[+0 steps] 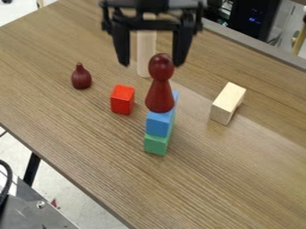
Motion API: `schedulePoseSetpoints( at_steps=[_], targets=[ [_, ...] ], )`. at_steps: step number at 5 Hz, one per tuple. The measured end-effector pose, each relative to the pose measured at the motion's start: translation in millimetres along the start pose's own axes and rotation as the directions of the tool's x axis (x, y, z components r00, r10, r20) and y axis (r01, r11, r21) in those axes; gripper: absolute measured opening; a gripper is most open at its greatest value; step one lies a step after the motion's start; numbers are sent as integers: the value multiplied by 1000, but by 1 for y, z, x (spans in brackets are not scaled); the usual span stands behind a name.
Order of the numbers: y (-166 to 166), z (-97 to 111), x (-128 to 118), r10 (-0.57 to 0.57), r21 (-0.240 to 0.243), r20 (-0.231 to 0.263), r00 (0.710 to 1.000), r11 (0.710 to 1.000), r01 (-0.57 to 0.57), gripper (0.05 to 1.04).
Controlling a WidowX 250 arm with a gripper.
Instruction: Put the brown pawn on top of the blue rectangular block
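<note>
From my camera view, I have the brown pawn (159, 95) standing upright on the blue block (158, 125), its round head at the top, its wide foot down and its long axis vertical. The blue block lies with its long axis running away from my camera, and the pawn covers part of its top. Under it is a green block (156, 145), resting on the desk (239, 179). My tool (151, 64) hangs pointing down at the pawn's head, its two fingers spread wide apart with nothing gripped between them. In my view the head overlaps the gap, closer to the finger on the picture's right; I can't tell from this angle whether they touch. Behind the pawn, a pale wooden cylinder (143, 56) stands on end. To the picture's left of the stack I see a red block (122, 100), and farther left a small dark red bulb-shaped piece (81, 78) with its narrow end up. Over on the picture's right lies a pale wooden block (227, 104), its long axis slanting away toward the upper right.
</note>
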State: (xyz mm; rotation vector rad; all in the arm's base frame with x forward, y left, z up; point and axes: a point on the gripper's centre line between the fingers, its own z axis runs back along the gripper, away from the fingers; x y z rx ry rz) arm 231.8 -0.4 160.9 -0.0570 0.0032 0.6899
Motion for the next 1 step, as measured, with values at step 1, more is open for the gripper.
schedulePoseSetpoints(
  at_steps=[1],
  targets=[
    [13, 43, -13, 41, -35, 132, 990, 999, -37, 999]
  ],
)
